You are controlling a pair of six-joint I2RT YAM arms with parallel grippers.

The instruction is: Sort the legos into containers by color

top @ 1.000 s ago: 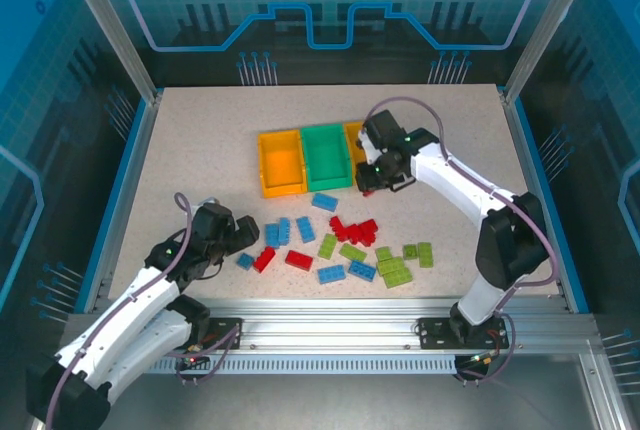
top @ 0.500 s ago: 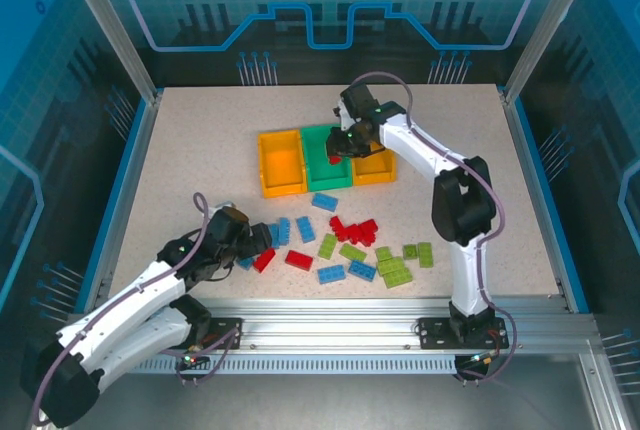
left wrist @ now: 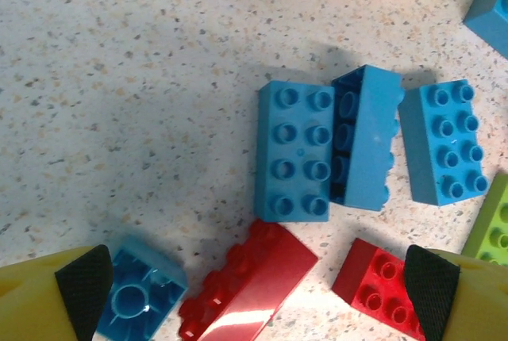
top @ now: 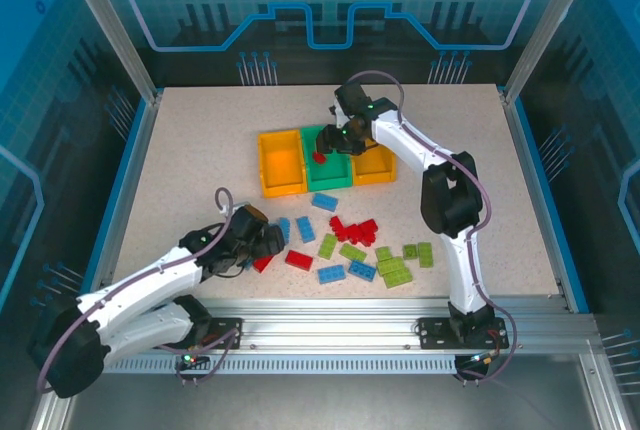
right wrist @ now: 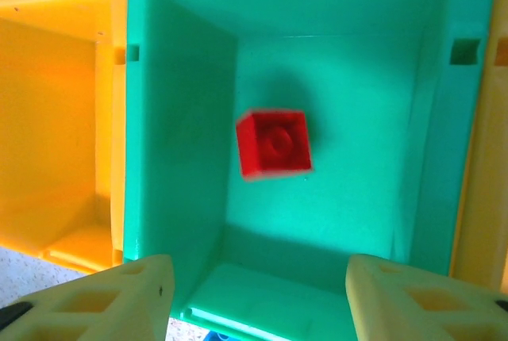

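- Three bins sit in a row at the back of the table [top: 200,150] in the top view: left orange bin [top: 281,165], green bin [top: 330,178], right orange bin [top: 377,168]. The right gripper [top: 335,140] hangs over the green one, and the left gripper [top: 265,243] is down low at the left end of the loose legos [top: 350,245].
- Left wrist: fingers [left wrist: 83,277] are spread wide and grip nothing. A red brick [left wrist: 250,285] lies between them, with blue bricks [left wrist: 295,151] just beyond.
- Right wrist: jaws apart and empty, with a blurry small red brick [right wrist: 274,143] inside the green bin.

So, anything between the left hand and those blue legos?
Yes, red bricks. The open left hand hangs above the blue studded plastic bricks; two red plastic bricks lie nearer, between its fingers.
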